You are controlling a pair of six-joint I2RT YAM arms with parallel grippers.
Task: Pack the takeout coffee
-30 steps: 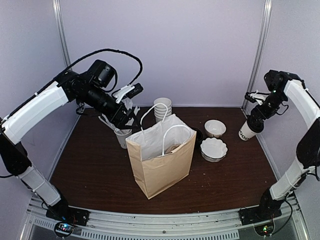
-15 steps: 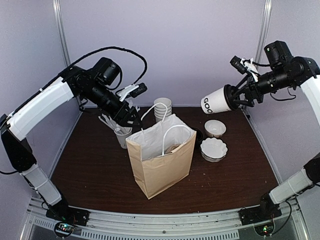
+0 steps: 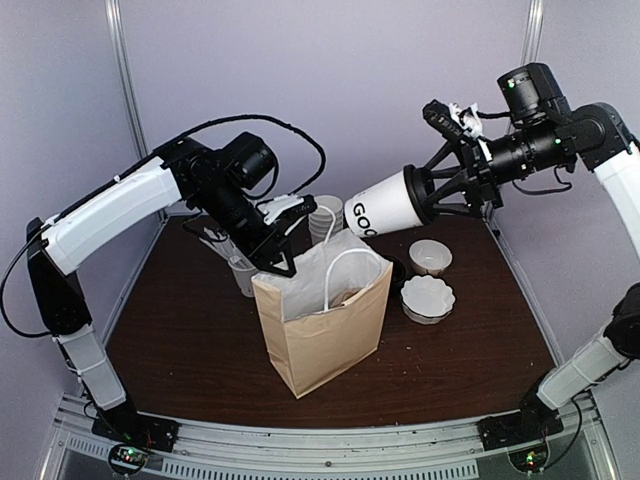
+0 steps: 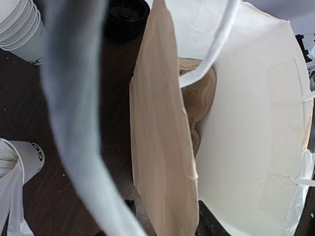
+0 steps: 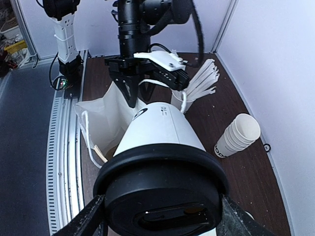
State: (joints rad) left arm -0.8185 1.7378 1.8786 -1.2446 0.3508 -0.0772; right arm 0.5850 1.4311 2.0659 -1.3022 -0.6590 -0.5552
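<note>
Right hand clamped on coffee cup, now nearer bag; left hand grip unclear.

A robot lab booth: plain pale walls, metal corner posts, a railed brown table.

Dark table: bag, bowls, cups

Room on the desk near and left of the paper bag. Open top crossed by white handles, left gripper at its far-left rim, takeout coffee hanging above right. Far side blocked by straw cup, cup stack; right by bowls.
</note>
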